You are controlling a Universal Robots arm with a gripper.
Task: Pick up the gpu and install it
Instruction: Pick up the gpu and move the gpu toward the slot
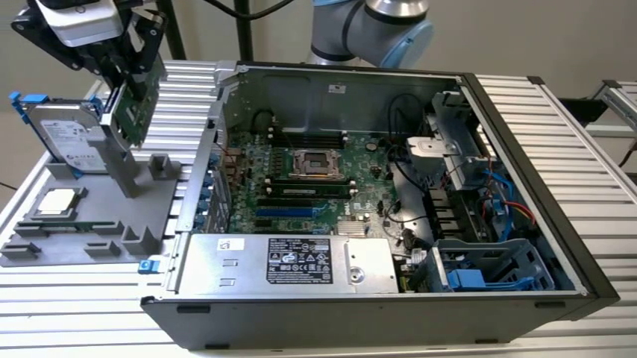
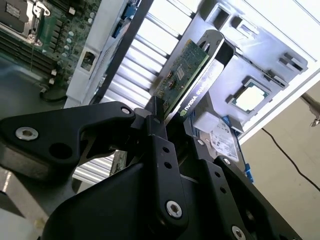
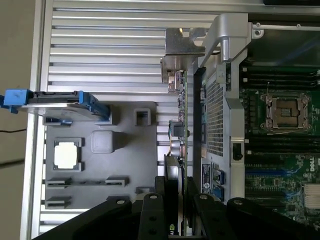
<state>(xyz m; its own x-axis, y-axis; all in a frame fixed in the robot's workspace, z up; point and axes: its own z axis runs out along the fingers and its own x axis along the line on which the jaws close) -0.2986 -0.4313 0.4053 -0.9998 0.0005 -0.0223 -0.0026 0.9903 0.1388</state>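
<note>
My tool grasps the gpu above the gray tray, the exterior view's left; installing into the case remains.

The black gripper clamps the gpu by its upper edge, with the green card seen nearly edge-on. Beyond it, a grey tray holds 1 CPU chip and 1 blue-framed hard drive. A motherboard lies apart from the tray.

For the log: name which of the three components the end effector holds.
The gpu, the green card in the end effector; hard drive and CPU chip sit on the grey tray.
</note>
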